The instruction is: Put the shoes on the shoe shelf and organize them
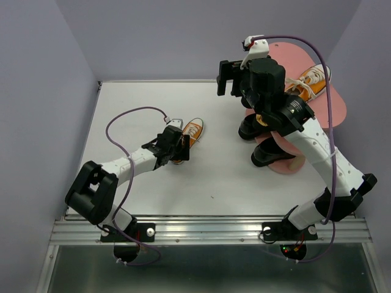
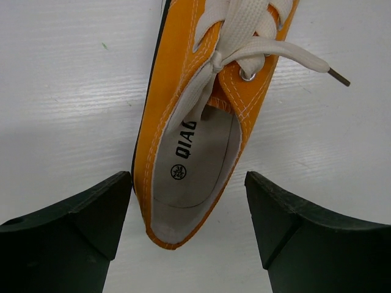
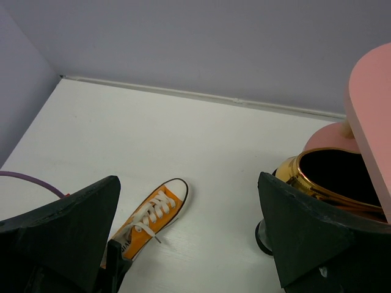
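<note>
One orange sneaker (image 1: 192,132) lies on the white table, toe pointing away, and shows in the left wrist view (image 2: 195,122) and the right wrist view (image 3: 153,217). My left gripper (image 1: 173,148) is open, its jaws either side of that sneaker's heel (image 2: 188,183), not touching it. The pink shoe shelf (image 1: 333,107) stands at the back right. A second orange sneaker (image 1: 308,79) lies on its top board. Two black shoes (image 1: 249,128) (image 1: 272,154) sit at its lower boards. A gold loafer (image 3: 308,180) shows under the pink board (image 3: 372,110). My right gripper (image 1: 227,79) is open and empty, raised beside the shelf (image 3: 188,183).
Lilac walls close in the table on the left, back and right. A purple cable (image 1: 131,113) loops over the left arm, and another (image 1: 330,91) arcs over the shelf. An aluminium rail (image 1: 208,229) runs along the near edge.
</note>
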You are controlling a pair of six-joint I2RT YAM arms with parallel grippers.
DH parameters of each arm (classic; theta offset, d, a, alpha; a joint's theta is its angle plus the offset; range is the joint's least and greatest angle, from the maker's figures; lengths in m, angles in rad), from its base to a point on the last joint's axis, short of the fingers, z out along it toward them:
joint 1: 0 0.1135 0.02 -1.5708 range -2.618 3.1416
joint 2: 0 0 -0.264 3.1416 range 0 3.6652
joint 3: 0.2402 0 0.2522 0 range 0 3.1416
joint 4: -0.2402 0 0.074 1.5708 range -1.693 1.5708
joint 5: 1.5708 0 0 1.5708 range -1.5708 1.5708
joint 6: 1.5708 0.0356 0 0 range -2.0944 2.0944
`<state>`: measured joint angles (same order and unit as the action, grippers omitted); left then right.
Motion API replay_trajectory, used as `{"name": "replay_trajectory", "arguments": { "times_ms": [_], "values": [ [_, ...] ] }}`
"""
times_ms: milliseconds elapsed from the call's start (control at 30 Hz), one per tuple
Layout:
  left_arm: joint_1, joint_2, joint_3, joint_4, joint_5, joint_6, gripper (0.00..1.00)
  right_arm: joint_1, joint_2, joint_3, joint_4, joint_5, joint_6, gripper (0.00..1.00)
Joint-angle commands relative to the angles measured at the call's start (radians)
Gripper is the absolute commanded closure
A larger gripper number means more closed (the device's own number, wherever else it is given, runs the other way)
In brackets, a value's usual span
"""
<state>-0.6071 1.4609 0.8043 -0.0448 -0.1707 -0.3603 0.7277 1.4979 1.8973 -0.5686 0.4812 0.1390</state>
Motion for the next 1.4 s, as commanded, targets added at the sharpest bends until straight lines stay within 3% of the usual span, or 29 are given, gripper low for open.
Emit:
{"name": "replay_trajectory", "arguments": {
  "times_ms": [0,133,200,233,267,300,533,667,1100,1367],
  "values": [
    [-0.003,0.009,0.03,0.039,-0.004,0.004,0.17,0.001,-0.044,-0.003,0.035,-0.003,0.004,0.0],
    [-0.003,0.015,0.035,0.037,-0.007,0.011,0.4,0.001,-0.044,-0.003,0.033,0.0,0.002,0.0],
    [-0.003,0.019,0.039,0.037,-0.009,0.02,0.57,0.001,-0.045,-0.003,0.035,0.002,0.002,0.0],
    [-0.003,0.019,0.041,0.037,-0.01,0.024,0.79,0.001,-0.047,-0.001,0.033,0.003,0.001,0.0],
    [-0.003,0.015,0.048,0.037,-0.012,0.037,0.94,0.001,-0.047,0.0,0.035,0.005,-0.001,0.0],
    [-0.003,0.01,0.058,0.031,-0.026,0.043,1.0,0.001,-0.048,0.0,0.035,0.008,-0.004,0.0],
    [-0.003,-0.103,0.2,-0.072,-0.027,0.188,1.0,0.001,-0.065,0.009,0.036,0.034,-0.015,0.0],
    [-0.002,-0.146,0.364,-0.162,-0.018,0.265,1.0,0.001,-0.077,0.019,0.036,0.04,-0.016,0.0],
    [-0.003,0.002,0.915,-0.372,0.082,0.432,1.0,0.001,-0.206,0.002,0.096,0.022,0.02,0.0],
    [-0.011,0.142,1.188,-0.388,0.269,0.465,1.0,0.001,-0.248,0.016,0.115,0.017,0.028,0.0]
  ]
}}
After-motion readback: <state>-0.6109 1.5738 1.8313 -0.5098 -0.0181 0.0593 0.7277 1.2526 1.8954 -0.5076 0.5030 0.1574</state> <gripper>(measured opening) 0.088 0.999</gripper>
